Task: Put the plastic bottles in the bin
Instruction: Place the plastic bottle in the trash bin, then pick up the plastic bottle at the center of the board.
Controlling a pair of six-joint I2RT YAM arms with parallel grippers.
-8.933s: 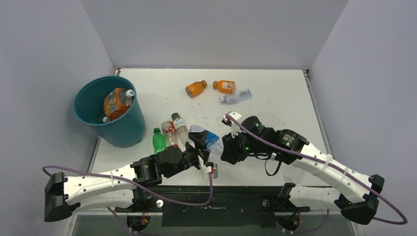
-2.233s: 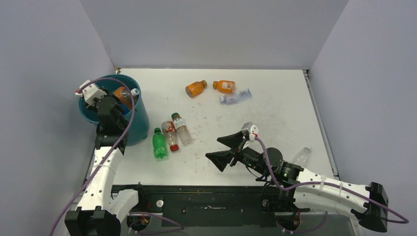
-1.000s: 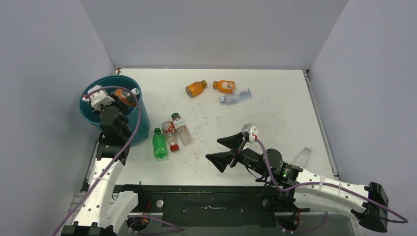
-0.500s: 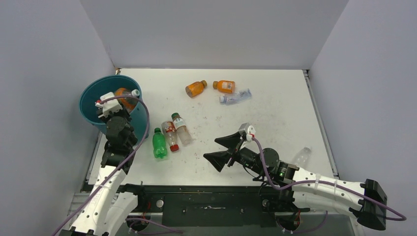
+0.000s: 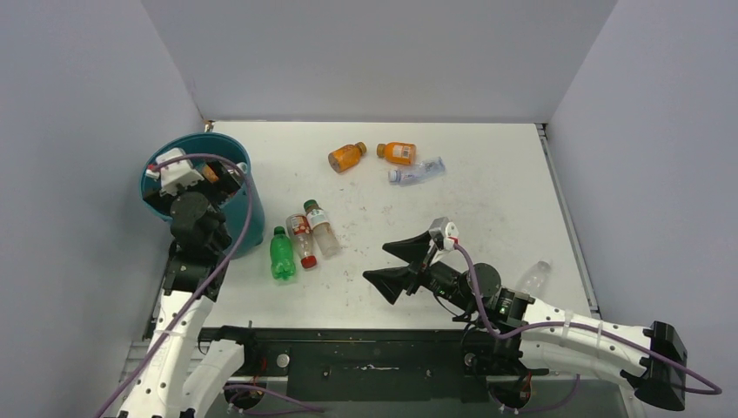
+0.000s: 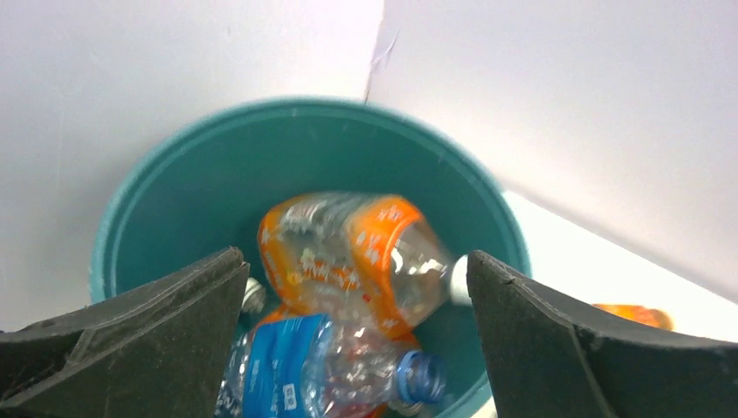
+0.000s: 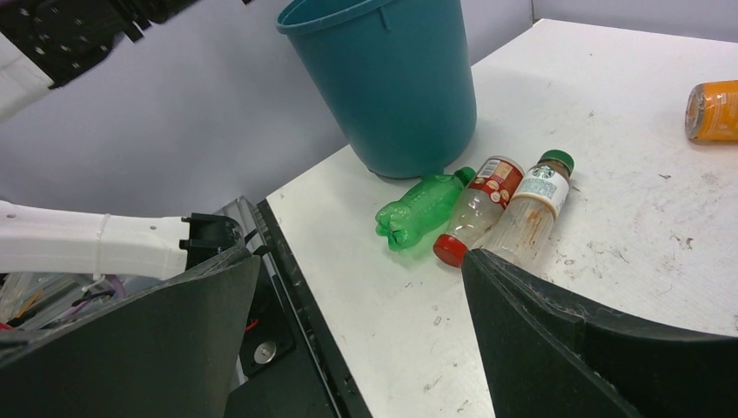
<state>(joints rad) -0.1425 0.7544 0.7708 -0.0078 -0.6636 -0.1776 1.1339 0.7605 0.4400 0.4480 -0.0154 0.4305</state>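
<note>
The left gripper [image 6: 352,257] hangs over the mouth of the bin [image 6: 200,200] with its jaws spread wide and nothing between them. Below it, inside the bin, lie a crumpled orange-labelled bottle [image 6: 383,261] and a blue-labelled bottle [image 6: 287,374]. The bin stands in the upper left of the overhead view, close against the left wall [image 5: 87,131].

The right gripper [image 5: 376,263] is also spread wide and empty, well above the lower middle of the table [image 5: 487,218]. It faces a green bottle [image 5: 280,254], a red-capped bottle [image 5: 301,241] and a green-capped bottle [image 5: 319,229], which lie side by side just right of the bin's base.

The tabletop is white, scuffed and speckled, closed in by pale grey walls on the left, back and right. Near the back, at upper centre, lie two orange bottles [image 5: 346,157] [image 5: 398,152] and a clear bottle [image 5: 418,171], the clear one touching the right-hand orange one. A second clear bottle [image 5: 533,279] lies by the table's right edge. The middle and the right half of the table are mostly bare.
</note>
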